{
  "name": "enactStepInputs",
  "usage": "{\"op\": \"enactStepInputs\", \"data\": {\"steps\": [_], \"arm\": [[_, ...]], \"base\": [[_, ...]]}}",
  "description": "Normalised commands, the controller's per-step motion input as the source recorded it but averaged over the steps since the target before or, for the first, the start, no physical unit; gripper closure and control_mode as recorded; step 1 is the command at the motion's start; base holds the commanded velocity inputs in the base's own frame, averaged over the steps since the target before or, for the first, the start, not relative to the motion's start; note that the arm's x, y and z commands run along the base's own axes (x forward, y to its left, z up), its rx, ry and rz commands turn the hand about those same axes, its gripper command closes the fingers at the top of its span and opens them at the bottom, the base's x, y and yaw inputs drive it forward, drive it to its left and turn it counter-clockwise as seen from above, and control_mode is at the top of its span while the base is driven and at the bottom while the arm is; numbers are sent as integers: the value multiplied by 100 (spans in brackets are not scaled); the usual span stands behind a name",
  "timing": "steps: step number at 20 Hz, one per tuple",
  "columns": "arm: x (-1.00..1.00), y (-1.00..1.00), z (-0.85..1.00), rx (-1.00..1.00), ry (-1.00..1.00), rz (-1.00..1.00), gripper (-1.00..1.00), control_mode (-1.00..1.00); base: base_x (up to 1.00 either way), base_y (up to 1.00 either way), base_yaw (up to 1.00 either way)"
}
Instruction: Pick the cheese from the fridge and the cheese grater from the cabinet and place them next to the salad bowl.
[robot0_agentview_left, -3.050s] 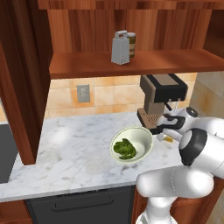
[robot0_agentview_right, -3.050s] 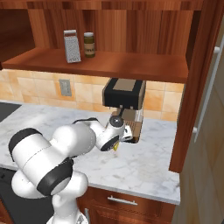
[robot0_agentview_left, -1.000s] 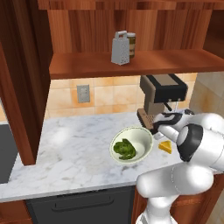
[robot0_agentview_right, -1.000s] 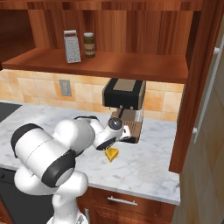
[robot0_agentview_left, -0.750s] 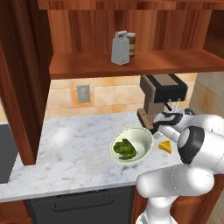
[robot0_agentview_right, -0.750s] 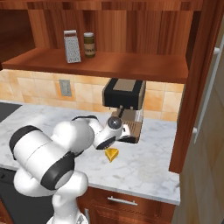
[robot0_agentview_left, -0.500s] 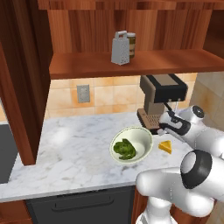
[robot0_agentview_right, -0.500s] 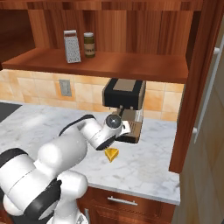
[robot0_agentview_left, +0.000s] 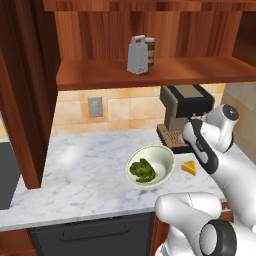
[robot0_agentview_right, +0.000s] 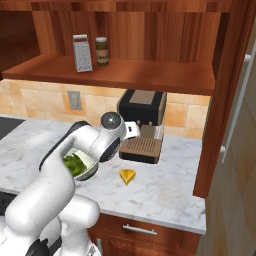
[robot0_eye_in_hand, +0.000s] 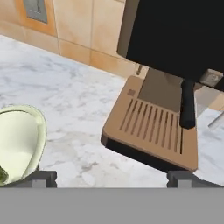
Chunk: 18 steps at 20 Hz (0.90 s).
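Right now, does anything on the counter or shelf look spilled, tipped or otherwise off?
Only the salad bowl stands out. The cheese lies on the marble counter beside the salad bowl, which sits tilted, and the cheese grater stands upright on the cabinet shelf.

Both base views overlook the counter (robot0_agentview_left: 75, 170); hand view seemingly close.

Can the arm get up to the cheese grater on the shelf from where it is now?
Probably yes: the cheese grater stands at the open shelf's front edge, nothing before it, a jar behind.
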Motion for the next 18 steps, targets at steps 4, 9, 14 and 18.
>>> {"op": "enactStepInputs", "data": {"steps": [4,9,14,18], "arm": [[-36,29,100,0,0,0,-100,-100],[-34,33,100,0,-1,0,-100,-100],[-30,47,96,0,-3,-2,-100,-100],[-12,61,79,0,-7,-8,-100,-100]], "base": [[0,0,0],[0,0,0],[0,0,0],[0,0,0]]}}
